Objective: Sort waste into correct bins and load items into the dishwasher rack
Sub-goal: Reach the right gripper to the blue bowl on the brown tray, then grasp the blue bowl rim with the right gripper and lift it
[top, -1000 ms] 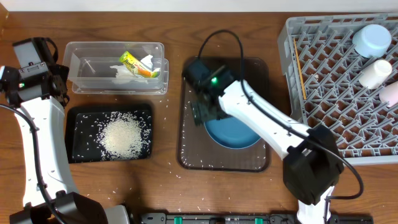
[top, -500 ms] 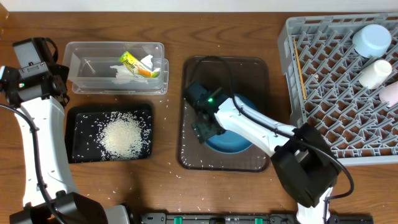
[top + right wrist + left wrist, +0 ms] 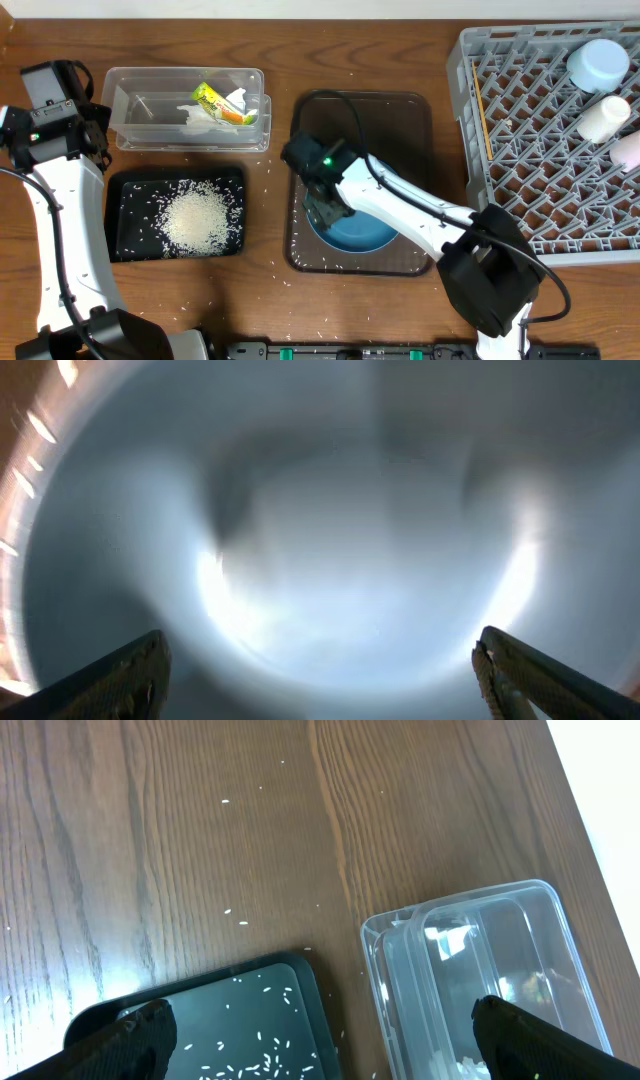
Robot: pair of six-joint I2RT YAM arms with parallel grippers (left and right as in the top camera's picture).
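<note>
Shifted left, the right gripper [image 3: 320, 670] gapes over the dark-blue bowl [image 3: 370, 228]; left gripper [image 3: 325, 1035] gapes above the rice-flecked wooden table [image 3: 200, 840].

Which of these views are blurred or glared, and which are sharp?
Right wrist: badly out of focus, the dark-blue bowl fills the frame as a smear with white glare patches. Left wrist: sharp, the table grain and rice grains crisp, slight sheen on the clear tub. Overhead: sharp and evenly lit.
</note>
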